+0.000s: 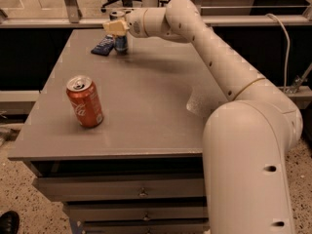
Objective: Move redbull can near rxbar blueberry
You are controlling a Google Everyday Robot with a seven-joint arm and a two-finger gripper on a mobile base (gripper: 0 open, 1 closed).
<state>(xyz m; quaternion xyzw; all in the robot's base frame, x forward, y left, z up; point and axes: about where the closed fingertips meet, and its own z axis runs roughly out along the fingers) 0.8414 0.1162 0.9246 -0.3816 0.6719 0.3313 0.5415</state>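
Note:
The redbull can [120,42] stands upright at the far left part of the grey table [146,101], its silver top showing above the gripper. The rxbar blueberry [103,46], a flat dark blue wrapper, lies just left of the can, almost touching it. My gripper [116,27] reaches in from the right over the far edge. It sits around the can's upper part, with pale fingertips [113,28] in front of it.
A red cola can [85,102] stands upright near the table's front left. My white arm [219,57] spans the right side of the table. Drawers [141,193] sit below the front edge. A window frame [73,4] runs behind the table.

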